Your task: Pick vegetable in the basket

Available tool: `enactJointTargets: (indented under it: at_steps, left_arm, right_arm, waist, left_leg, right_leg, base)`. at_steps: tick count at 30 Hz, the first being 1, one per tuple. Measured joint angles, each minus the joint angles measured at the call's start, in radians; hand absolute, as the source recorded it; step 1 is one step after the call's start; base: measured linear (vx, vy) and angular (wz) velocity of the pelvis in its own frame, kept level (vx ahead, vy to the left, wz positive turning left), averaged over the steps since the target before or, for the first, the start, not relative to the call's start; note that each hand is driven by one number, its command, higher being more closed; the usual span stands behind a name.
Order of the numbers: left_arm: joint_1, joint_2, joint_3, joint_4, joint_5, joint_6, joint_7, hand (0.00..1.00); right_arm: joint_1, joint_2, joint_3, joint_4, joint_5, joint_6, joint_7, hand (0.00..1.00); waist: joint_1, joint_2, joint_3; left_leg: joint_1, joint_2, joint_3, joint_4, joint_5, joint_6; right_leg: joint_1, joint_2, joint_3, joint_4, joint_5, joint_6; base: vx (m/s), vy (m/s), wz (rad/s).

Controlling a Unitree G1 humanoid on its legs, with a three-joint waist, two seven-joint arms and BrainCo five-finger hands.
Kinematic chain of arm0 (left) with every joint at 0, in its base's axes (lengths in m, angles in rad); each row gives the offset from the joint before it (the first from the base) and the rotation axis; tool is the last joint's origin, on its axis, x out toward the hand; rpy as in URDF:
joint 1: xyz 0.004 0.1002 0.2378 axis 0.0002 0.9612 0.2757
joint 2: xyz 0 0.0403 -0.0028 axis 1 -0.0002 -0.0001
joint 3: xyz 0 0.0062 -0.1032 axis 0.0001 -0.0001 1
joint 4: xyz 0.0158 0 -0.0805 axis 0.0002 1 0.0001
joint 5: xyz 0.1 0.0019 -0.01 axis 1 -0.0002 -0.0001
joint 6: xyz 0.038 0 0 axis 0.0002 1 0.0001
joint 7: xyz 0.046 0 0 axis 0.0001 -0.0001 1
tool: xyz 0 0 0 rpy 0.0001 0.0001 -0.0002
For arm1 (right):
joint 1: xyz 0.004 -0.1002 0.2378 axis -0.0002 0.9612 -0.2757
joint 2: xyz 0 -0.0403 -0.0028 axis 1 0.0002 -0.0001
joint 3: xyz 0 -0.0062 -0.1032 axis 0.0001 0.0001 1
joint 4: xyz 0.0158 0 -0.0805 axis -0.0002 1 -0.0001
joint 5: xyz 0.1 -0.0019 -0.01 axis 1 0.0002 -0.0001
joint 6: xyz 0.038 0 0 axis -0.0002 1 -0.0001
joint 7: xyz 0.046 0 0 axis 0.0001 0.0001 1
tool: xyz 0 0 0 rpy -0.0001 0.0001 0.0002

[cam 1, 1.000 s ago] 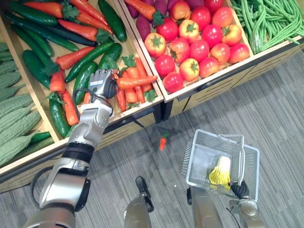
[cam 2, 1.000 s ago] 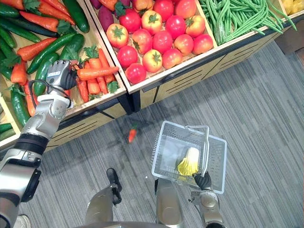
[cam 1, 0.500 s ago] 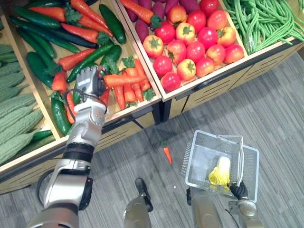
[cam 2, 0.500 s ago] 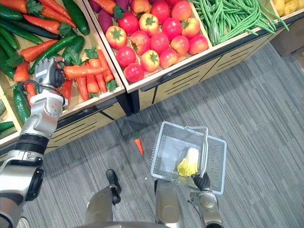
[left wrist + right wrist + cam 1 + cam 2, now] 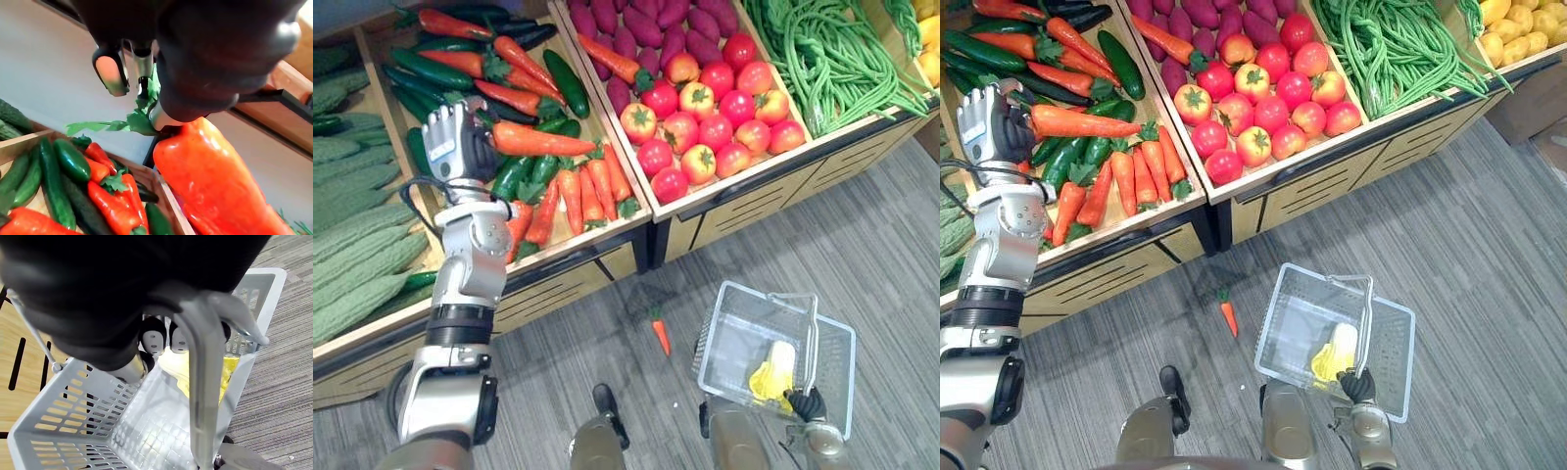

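My left hand (image 5: 457,147) is shut on a long orange carrot (image 5: 540,141), held level above the bin of carrots and cucumbers (image 5: 573,196). In the left wrist view the carrot (image 5: 215,186) runs out from under the hand with its green top by the fingers (image 5: 111,73). My right hand (image 5: 808,403) is curled round the handle of a grey plastic basket (image 5: 736,323) low at the right. A yellow-white vegetable (image 5: 771,370) lies inside the basket. A small carrot (image 5: 660,333) lies on the grey floor left of the basket.
A wooden stall runs across the top: bitter gourds (image 5: 352,235) at the left, tomatoes (image 5: 715,122) and purple sweet potatoes (image 5: 636,20) in the middle, green beans (image 5: 832,59) at the right. Grey carpet floor (image 5: 881,245) lies in front.
My left hand has lifted the long carrot up and to the left, away from the carrot pile. The small carrot has dropped and come to rest on the floor. The camera has shifted.
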Motion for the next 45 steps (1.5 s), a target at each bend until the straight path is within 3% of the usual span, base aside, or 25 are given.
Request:
enactJointTargets:
  at_steps: [4, 8, 15, 20, 24, 28, 33, 45]
  left_arm:
    - [0.075, 0.002, -0.002, -0.106, 0.001, -0.005, 0.002, 1.0]
    - [0.151, 0.002, -0.029, -0.221, 0.003, -0.065, 0.001, 1.0]
    - [0.197, 0.003, -0.109, -0.291, 0.003, -0.15, -0.008, 1.0]
    - [0.223, 0.032, -0.166, -0.292, 0.003, -0.183, -0.037, 1.0]
    - [0.23, 0.035, -0.2, -0.291, 0.002, -0.201, -0.052, 1.0]
    - [0.233, 0.034, -0.271, -0.29, 0.0, -0.218, -0.078, 1.0]
    - [0.23, 0.016, -0.34, -0.29, -0.004, -0.245, -0.11, 1.0]
    - [0.216, -0.057, -0.414, -0.29, -0.009, -0.262, -0.121, 1.0]
  right_arm:
    - [0.001, -0.002, -0.018, 0.007, -0.002, 0.009, 0.001, 1.0]
    - [0.003, -0.014, -0.045, 0.011, -0.044, 0.023, 0.005, 1.0]
    - [-0.039, -0.149, -0.041, 0.015, -0.13, 0.026, 0.032, 1.0]
    - [-0.106, -0.273, 0.076, -0.011, -0.198, 0.032, 0.066, 1.0]
    - [-0.12, -0.362, 0.184, -0.129, -0.228, 0.031, 0.095, 1.0]
    - [-0.168, -0.449, 0.299, -0.239, -0.236, 0.006, 0.141, 1.0]
    - [-0.189, -0.459, 0.365, -0.327, -0.236, -0.037, 0.162, 1.0]
    - [-0.143, -0.461, 0.382, -0.389, -0.237, -0.038, 0.173, 1.0]
  waist:
    - [0.002, 0.002, -0.02]
    - [0.012, 0.006, -0.052]
    - [0.014, 0.006, -0.086]
    - [0.01, 0.003, -0.107]
    - [0.009, -0.004, -0.116]
    - [-0.012, -0.008, -0.119]
    - [-0.016, -0.011, -0.126]
    - [-0.016, -0.002, -0.133]
  left_leg:
    - [0.016, 0.0, 0.005, -0.002, -0.002, -0.001]
    - [0.038, 0.0, 0.03, 0.01, -0.021, 0.0]
    - [0.077, 0.016, 0.12, 0.099, -0.1, 0.002]
    - [0.107, 0.056, 0.22, 0.19, -0.178, -0.005]
    - [0.149, 0.08, 0.294, 0.227, -0.224, -0.011]
    - [0.204, 0.097, 0.378, 0.245, -0.261, -0.021]
    - [0.258, 0.108, 0.461, 0.247, -0.28, -0.033]
    - [0.281, 0.132, 0.495, 0.261, -0.287, -0.045]
  right_leg:
    - [0.011, 0.001, 0.005, 0.0, 0.0, 0.0]
    - [0.019, 0.003, 0.03, 0.0, -0.001, -0.001]
    - [0.028, 0.017, 0.125, 0.0, -0.004, -0.003]
    - [0.014, 0.059, 0.234, 0.005, 0.001, 0.002]
    - [0.016, 0.093, 0.308, 0.002, 0.023, 0.014]
    - [0.022, 0.125, 0.379, 0.003, 0.031, 0.015]
    - [0.024, 0.153, 0.44, 0.004, 0.036, 0.017]
    - [0.034, 0.175, 0.453, 0.004, 0.037, 0.016]
  base:
    - [-0.01, -0.013, -0.04]
    - [-0.02, -0.006, -0.2]
    - [-0.04, 0.006, -0.41]
    - [-0.03, -0.003, -0.7]
    - [0.01, 0.004, -0.64]
    - [0.03, 0.035, -0.59]
    - [0.06, 0.038, -0.51]
    - [0.06, 0.002, -0.07]
